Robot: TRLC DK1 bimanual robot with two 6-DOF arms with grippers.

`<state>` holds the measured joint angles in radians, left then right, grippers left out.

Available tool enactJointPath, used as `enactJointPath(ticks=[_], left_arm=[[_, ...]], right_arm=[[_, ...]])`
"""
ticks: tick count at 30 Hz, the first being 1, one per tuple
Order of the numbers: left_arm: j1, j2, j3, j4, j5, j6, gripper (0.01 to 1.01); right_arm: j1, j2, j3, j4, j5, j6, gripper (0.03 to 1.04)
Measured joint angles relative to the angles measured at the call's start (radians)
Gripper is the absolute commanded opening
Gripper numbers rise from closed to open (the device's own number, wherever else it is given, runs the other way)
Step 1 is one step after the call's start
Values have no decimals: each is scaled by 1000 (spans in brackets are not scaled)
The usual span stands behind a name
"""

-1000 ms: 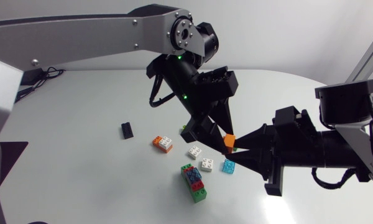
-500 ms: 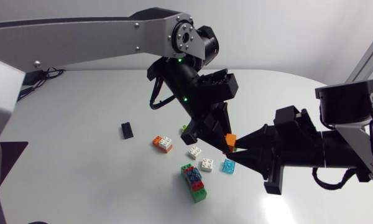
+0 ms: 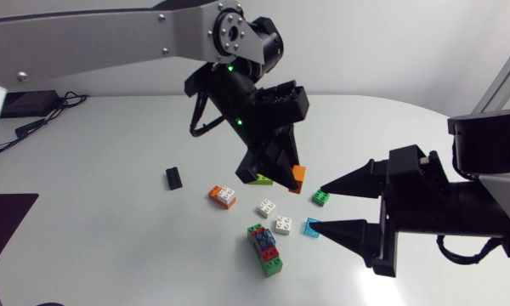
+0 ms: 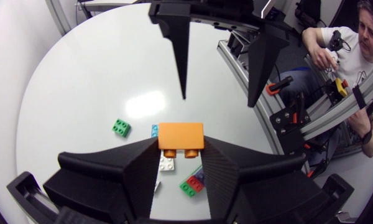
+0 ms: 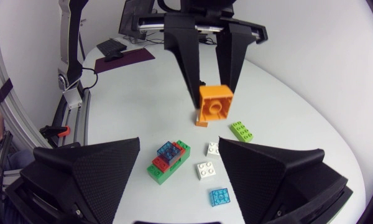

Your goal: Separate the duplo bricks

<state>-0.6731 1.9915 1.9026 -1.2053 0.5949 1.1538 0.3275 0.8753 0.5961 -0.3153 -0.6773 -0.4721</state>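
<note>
My left gripper (image 3: pixel 294 180) hangs above the table, shut on an orange brick (image 3: pixel 298 178), which sits between its fingers in the left wrist view (image 4: pixel 181 137). The right wrist view has this brick (image 5: pixel 215 106) ahead of my right gripper (image 5: pixel 180 163). My right gripper (image 3: pixel 316 208) is open with nothing between its fingers. A small green brick (image 3: pixel 320 198) lies on the table by its upper fingertip, and a light-blue brick (image 3: pixel 312 227) by the lower one. Further left lie two white bricks (image 3: pixel 266 207) (image 3: pixel 282 225), an orange-and-white pair (image 3: pixel 223 196) and a green, blue and red stack (image 3: pixel 264 249).
A black brick (image 3: pixel 173 178) lies apart at the left. A lime brick (image 5: pixel 242 131) lies under my left gripper and is mostly hidden in the head view. The table's front left and front right are bare.
My left gripper has pulled to the left with the orange brick. My right gripper has opened, and the orange brick it held is now in my left gripper.
</note>
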Motion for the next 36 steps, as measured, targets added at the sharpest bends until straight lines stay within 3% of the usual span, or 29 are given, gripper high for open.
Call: enactJointPath(ticks=[9, 14, 20, 26, 36], left_arm=[[29, -145, -195, 115, -330, -3, 233], [49, -212, -421, 228, -552, 13, 233], [49, -280, -725, 416, -816, 106, 233], [11, -288, -895, 530, -941, 164, 233], [-53, -227, -937, 597, -1003, 171, 234]], right_arm=[[0, -37, -19, -44, 14, -32, 972], [0, -45, -25, -62, 16, -47, 972], [0, -45, -27, -80, 16, -62, 972], [0, -60, -27, -101, 21, -68, 972], [0, -87, -27, -129, 23, -71, 972]])
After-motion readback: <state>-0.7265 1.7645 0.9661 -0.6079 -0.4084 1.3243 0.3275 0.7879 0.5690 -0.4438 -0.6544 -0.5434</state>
